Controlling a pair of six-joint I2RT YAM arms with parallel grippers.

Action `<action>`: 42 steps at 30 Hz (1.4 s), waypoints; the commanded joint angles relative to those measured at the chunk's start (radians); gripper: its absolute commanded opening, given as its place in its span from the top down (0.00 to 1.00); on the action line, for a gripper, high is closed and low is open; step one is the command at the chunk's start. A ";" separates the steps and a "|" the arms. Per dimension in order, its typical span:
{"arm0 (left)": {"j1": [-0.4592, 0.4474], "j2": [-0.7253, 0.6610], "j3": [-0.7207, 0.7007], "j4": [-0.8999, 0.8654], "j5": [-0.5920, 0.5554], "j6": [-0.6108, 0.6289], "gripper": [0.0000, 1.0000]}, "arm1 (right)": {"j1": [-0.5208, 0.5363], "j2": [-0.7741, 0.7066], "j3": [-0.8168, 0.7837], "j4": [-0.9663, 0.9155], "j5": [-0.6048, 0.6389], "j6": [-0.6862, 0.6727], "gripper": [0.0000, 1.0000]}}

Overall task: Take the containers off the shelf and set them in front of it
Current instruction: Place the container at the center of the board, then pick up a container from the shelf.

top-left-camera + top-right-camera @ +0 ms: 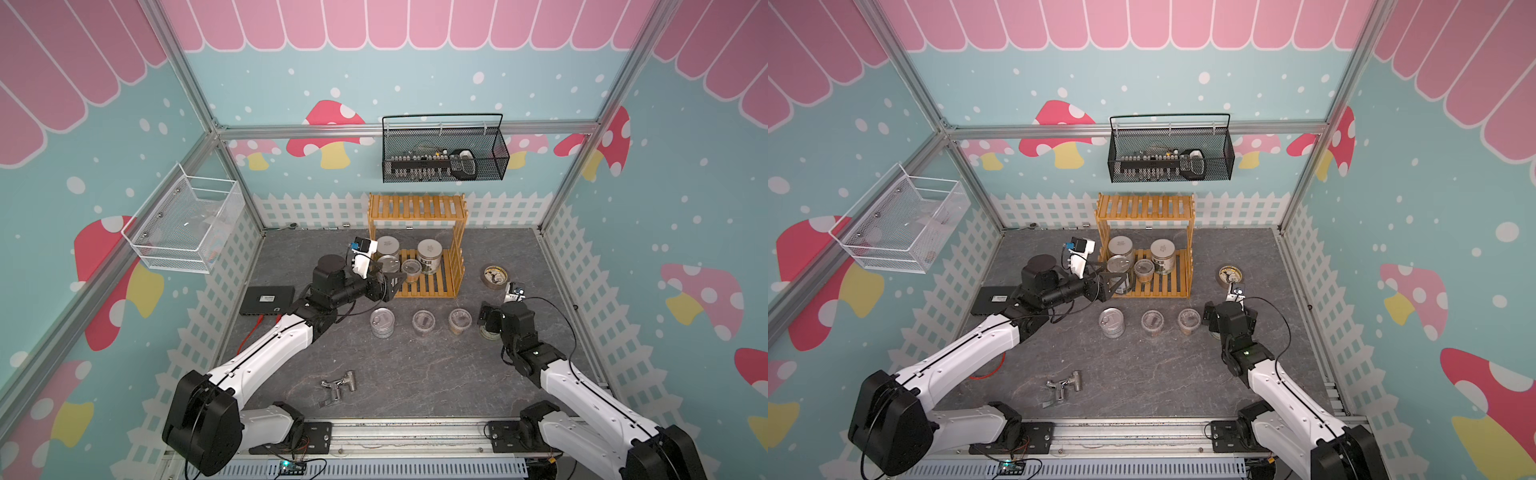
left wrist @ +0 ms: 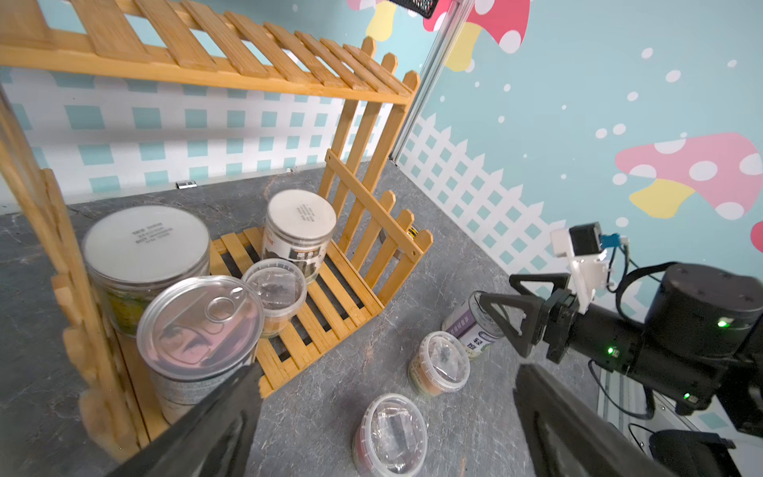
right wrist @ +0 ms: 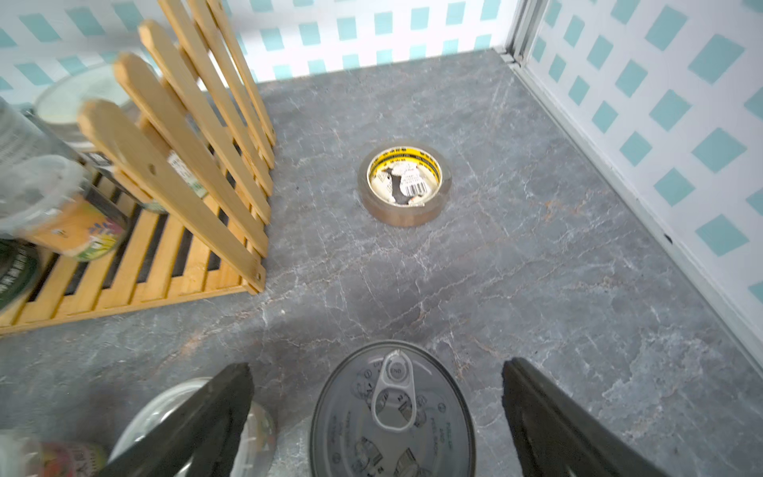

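top views / shelf: two-tier yellow-brown bamboo slat shelf (image 1: 415, 206) (image 1: 1144, 206) stood at the back of the grey stone-look table (image 1: 415, 374).
top views / lower tier: two white-lidded jars (image 1: 387, 244) (image 1: 429, 248) at the back. Silver pull-tab tin can (image 1: 388, 263) and small clear plastic jar (image 1: 411, 268) in front of them.
top views / front row: second silver tin can (image 1: 382, 322) and two clear lidded jars (image 1: 423, 322) (image 1: 459, 320) stood in a line on the table before the shelf.
top views / left gripper (image 1: 392, 282): sat at the shelf's front-left corner, by the pull-tab tin can.
top views / right gripper (image 1: 489, 323): sat at the row's right end, jaws hard to read there.
left wrist / left gripper (image 2: 388, 371): jaws spread wide, clamping nothing. One fingertip (image 2: 247, 380) was right at the side of the pull-tab tin can (image 2: 200, 326); contact unclear.
left wrist / right gripper (image 2: 512, 301): fingers straddled a purple-labelled tin can (image 2: 470, 330) standing on the table.
right wrist / right gripper (image 3: 377, 365): jaws wide, that can (image 3: 392, 413) between them with a gap on each side, not gripped.
right wrist / tape: brown tape roll (image 3: 404, 183) lay flat beside the shelf (image 3: 186, 144).
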 commanded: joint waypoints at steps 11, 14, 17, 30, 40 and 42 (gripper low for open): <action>-0.190 0.015 -0.001 -0.117 -0.336 -0.107 0.02 | -0.003 -0.124 0.084 -0.048 -0.263 -0.195 0.01; -0.215 0.038 -0.007 -0.130 -0.425 -0.174 0.02 | -0.003 -0.122 0.104 -0.062 -0.283 -0.208 0.01; -0.219 0.070 -0.001 -0.145 -0.468 -0.225 0.03 | -0.003 -0.117 0.122 -0.070 -0.301 -0.221 0.01; -0.295 0.273 0.132 -0.245 -0.781 -0.362 0.04 | -0.004 -0.082 0.162 -0.078 -0.295 -0.276 0.01; -0.307 0.391 0.233 -0.277 -0.961 -0.383 0.05 | -0.017 -0.066 0.179 -0.071 -0.302 -0.311 0.01; -0.305 0.422 0.258 -0.282 -0.984 -0.372 0.05 | -0.020 -0.062 0.181 -0.069 -0.310 -0.313 0.01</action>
